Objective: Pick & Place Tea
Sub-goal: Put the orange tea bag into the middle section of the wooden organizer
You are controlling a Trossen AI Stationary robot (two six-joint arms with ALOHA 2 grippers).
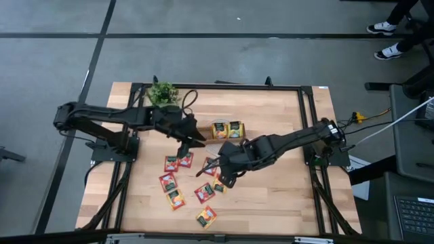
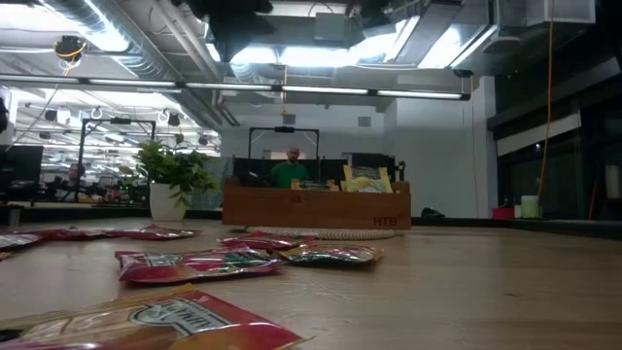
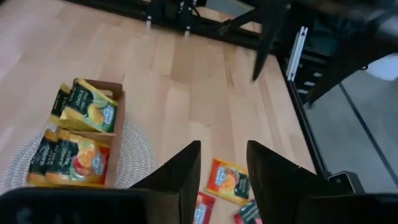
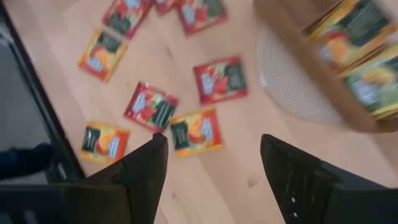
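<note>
The counter carries a wooden tray on a woven mat, with yellow and orange sachets standing in it, just beside the left hand, whose fingers stand a little apart with nothing between them. The right hand hangs over the middle, fingers spread wide and empty. The tea lies loose and flat right below and around both hands, red and orange sachets scattered toward the near edge.
</note>
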